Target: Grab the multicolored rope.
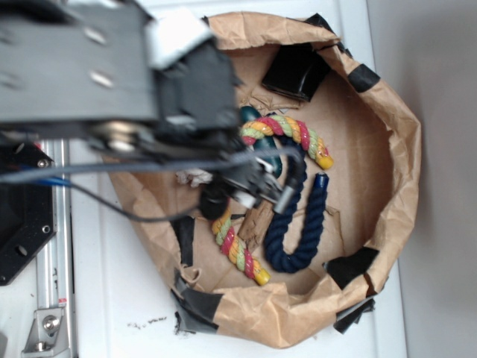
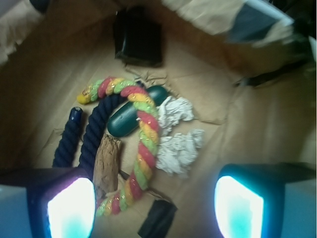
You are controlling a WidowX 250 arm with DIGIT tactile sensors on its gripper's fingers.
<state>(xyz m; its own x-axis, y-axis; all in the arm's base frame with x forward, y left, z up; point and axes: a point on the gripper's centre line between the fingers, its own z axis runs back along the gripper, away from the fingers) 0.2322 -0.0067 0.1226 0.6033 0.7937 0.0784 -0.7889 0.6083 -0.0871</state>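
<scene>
the gripper point(image 2: 154, 208) hangs wide open and empty; the multicolored rope point(image 2: 144, 144) lies below, nearer its left finger. it should centre over the strand, clear of the navy rope point(image 2: 89, 134), then descend.

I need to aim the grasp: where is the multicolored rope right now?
In the wrist view the multicolored rope curves left of centre on the brown paper, between the navy rope and white rag, under the open gripper.
</scene>
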